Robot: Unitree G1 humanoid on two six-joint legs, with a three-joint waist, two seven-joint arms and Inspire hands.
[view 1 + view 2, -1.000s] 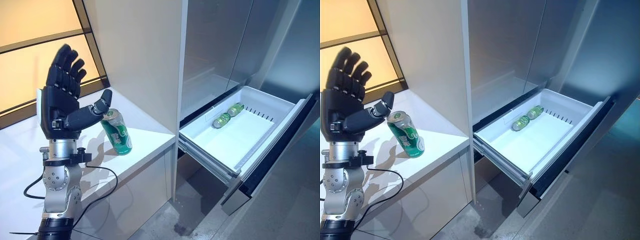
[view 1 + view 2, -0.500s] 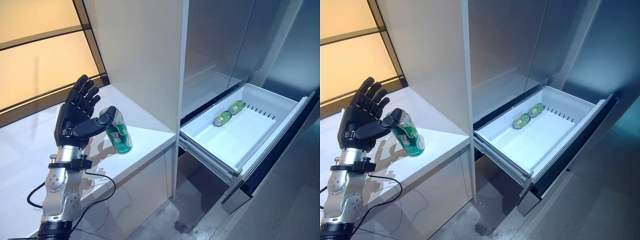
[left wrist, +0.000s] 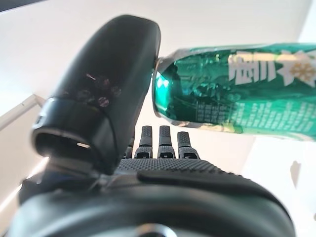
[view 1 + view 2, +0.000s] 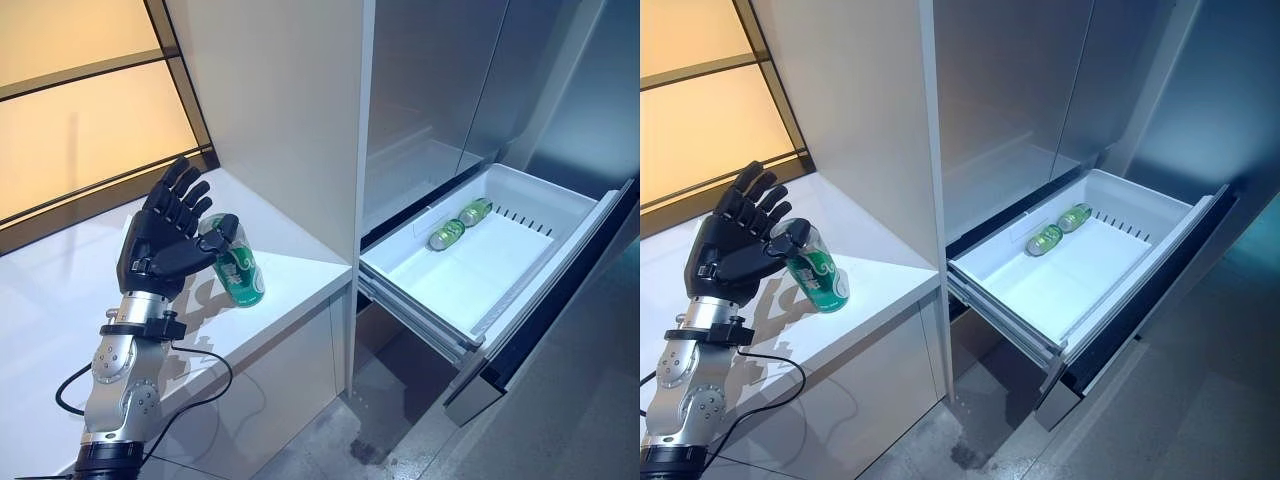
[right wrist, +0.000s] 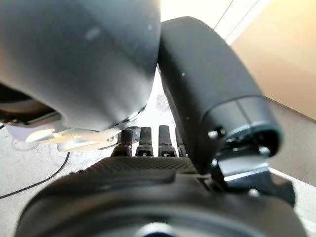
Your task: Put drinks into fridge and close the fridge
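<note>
Can (image 4: 237,270) on counter (image 4: 290,270); left hand (image 4: 165,240) lowered closer, fingers spread, thumb touching rim

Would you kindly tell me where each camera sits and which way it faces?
Left eye view: on the head, looking down at the counter, can, open drawer; left robot hand shows.
Right eye view: beside it, same scene, slightly offset.
Left wrist view: on the left wrist, looking along the open hand; its thumb touches the can's top.
Right wrist view: on the right wrist; right robot hand fills it.
Shared: both eyes and the left wrist see the can.
</note>
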